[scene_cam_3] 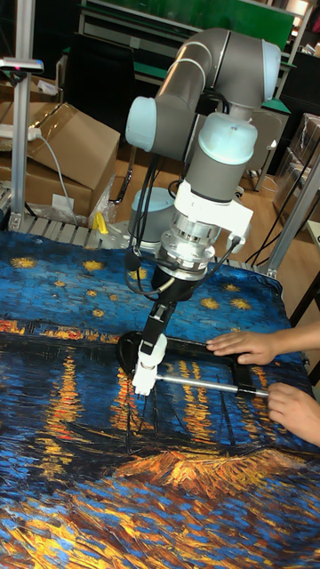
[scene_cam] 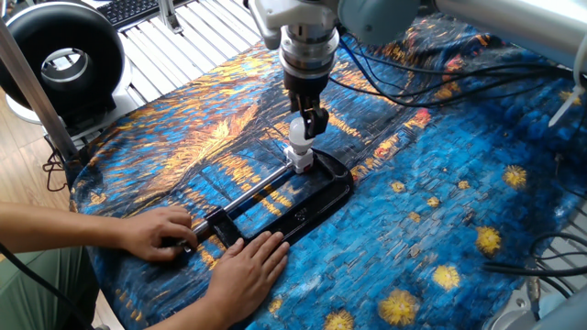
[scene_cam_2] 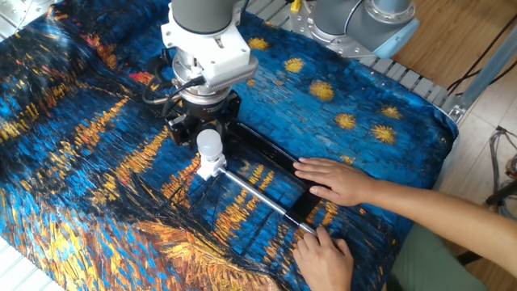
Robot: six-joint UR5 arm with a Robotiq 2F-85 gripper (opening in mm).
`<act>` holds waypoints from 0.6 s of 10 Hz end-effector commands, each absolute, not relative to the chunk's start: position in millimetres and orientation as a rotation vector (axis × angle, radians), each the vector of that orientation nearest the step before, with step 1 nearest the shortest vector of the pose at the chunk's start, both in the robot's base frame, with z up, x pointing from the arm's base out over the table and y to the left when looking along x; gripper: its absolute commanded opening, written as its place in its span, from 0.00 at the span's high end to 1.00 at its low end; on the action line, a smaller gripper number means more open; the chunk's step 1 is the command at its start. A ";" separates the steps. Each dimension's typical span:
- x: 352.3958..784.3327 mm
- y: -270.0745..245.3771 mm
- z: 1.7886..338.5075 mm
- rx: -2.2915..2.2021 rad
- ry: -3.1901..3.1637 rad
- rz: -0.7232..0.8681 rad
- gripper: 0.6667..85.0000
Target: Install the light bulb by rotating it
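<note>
The light bulb (scene_cam: 297,140) (scene_cam_2: 210,144) (scene_cam_3: 148,356) stands upright in a white socket block (scene_cam: 301,164) (scene_cam_2: 212,167) at the end of a black clamp frame (scene_cam: 316,203). My gripper (scene_cam: 308,128) (scene_cam_2: 209,132) (scene_cam_3: 154,341) comes straight down over the bulb. Its black fingers (scene_cam: 315,119) sit against the dome's upper part, so it looks shut on the bulb. In the other fixed view the dome shows in front of the gripper body, and the contact itself is hidden.
A person's two hands (scene_cam: 160,234) (scene_cam: 246,270) (scene_cam_2: 335,179) hold down the clamp's far end and its metal rod (scene_cam_2: 258,194). A painted blue and orange cloth (scene_cam: 440,229) covers the table. Cables (scene_cam: 431,82) trail behind the arm. A black round fan (scene_cam: 60,60) stands off the table's corner.
</note>
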State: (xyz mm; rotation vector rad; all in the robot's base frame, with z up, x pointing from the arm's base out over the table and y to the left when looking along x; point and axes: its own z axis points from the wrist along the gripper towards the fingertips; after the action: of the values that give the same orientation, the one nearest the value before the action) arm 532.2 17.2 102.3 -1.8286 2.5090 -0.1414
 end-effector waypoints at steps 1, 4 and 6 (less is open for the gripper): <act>533.3 19.1 100.8 -1.835 2.483 -0.129 0.27; 534.5 21.4 99.3 -1.826 2.472 -0.123 0.30; 535.4 21.7 98.9 -1.824 2.469 -0.127 0.30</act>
State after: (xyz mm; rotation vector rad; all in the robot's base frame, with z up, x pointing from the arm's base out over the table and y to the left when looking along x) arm 533.7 18.9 98.7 -1.8385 2.4766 -0.1389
